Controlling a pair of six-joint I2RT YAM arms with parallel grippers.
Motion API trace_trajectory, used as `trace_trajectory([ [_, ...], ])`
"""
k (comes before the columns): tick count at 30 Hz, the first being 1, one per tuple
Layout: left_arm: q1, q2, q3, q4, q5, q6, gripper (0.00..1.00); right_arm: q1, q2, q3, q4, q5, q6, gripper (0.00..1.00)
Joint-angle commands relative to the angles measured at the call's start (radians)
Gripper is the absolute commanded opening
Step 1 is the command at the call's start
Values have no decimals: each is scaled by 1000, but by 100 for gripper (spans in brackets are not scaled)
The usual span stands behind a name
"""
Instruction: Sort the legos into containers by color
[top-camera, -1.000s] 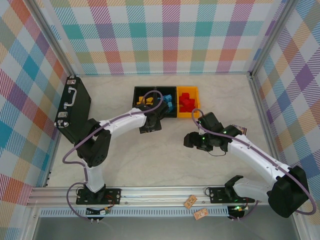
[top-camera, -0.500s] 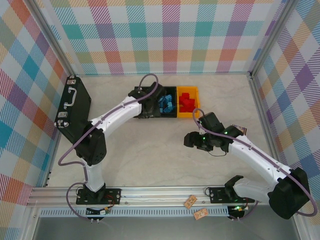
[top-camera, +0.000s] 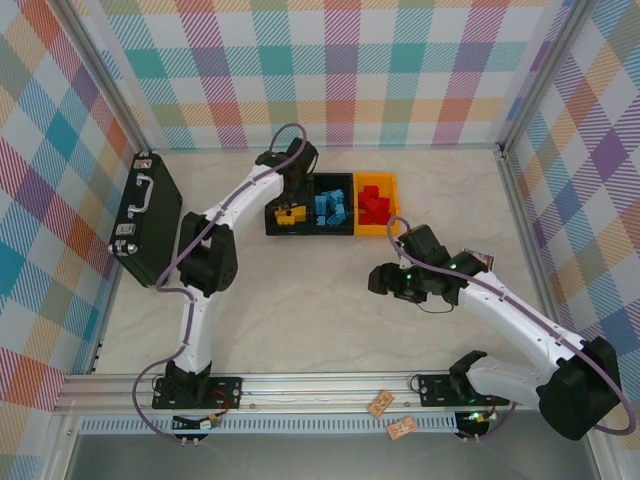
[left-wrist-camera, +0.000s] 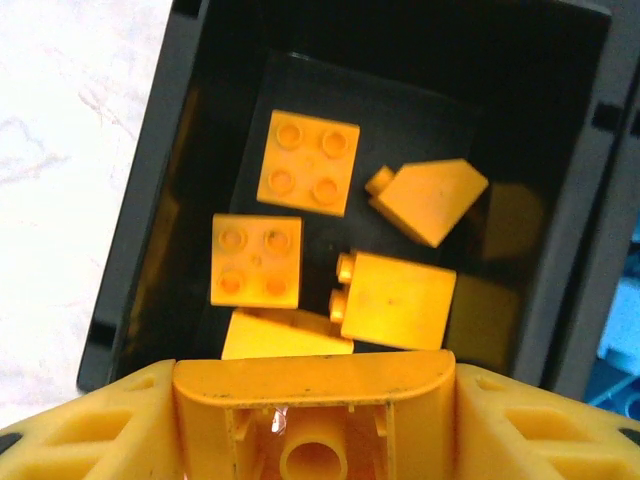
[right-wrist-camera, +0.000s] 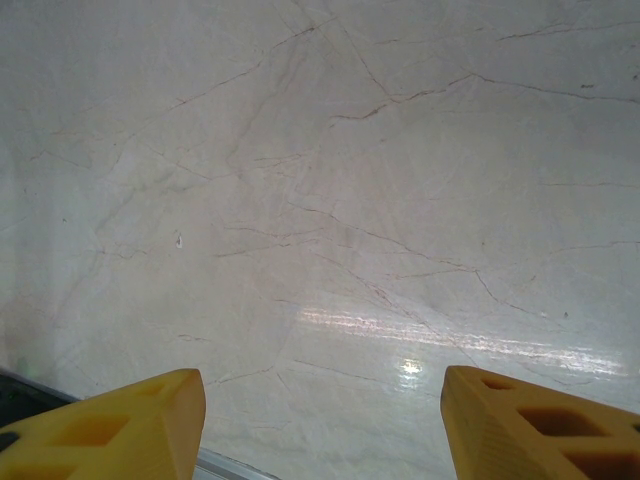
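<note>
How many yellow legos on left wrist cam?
6. Five in the black bin: two studs-up bricks, a slope, one on its side, one half hidden; the sixth brick, in the left end effector. Others may be hidden.

yellow legos (left-wrist-camera: 305, 160) | blue legos (top-camera: 331, 208) | red legos (top-camera: 375, 205) | 2 black bins (top-camera: 336, 178) | 1 orange bin (top-camera: 376, 232) | cream marbled table (top-camera: 320, 310) | plaid walls (top-camera: 340, 70)

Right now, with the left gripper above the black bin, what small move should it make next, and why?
Probably open the left gripper: it holds a yellow brick directly over the left black bin, where other yellow bricks already lie.
</note>
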Motion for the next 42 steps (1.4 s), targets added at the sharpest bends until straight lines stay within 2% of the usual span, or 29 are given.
trace_trajectory([
  [1, 23, 39, 81, -43, 18, 20, 58, 4, 1, 24, -12, -6, 20, 64],
  [12, 47, 106, 169, -49, 54, 31, 62, 8, 32, 32, 19, -8, 23, 64],
  [14, 47, 109, 169, -51, 52, 29, 65, 8, 41, 38, 19, -10, 20, 64],
  [16, 47, 107, 170, -58, 49, 25, 74, 10, 45, 41, 20, -13, 18, 64],
  [18, 48, 100, 169, -62, 55, 23, 78, 12, 43, 39, 22, -13, 18, 64],
  [21, 45, 78, 159, -62, 62, 22, 81, 16, 40, 34, 23, -13, 20, 64],
  [24, 41, 34, 131, -52, 73, 22, 81, 19, 30, 30, 25, -10, 21, 64],
  [32, 12, -179, -88, 32, 134, 27, 81, 19, -4, 43, 4, 22, -6, 64],
  [36, 4, -342, -287, 117, 184, 33, 82, 17, -14, 72, -25, 55, -46, 65],
  [39, 1, -483, -467, 199, 224, 39, 86, 13, -14, 90, -38, 87, -78, 72],
  [40, 2, -537, -534, 229, 231, 46, 90, 11, -14, 96, -38, 101, -91, 75],
  [41, 1, -583, -591, 252, 233, 52, 100, 8, -15, 99, -38, 114, -101, 77],
  [42, 1, -637, -656, 275, 230, 60, 100, 5, -18, 103, -38, 131, -112, 81],
])
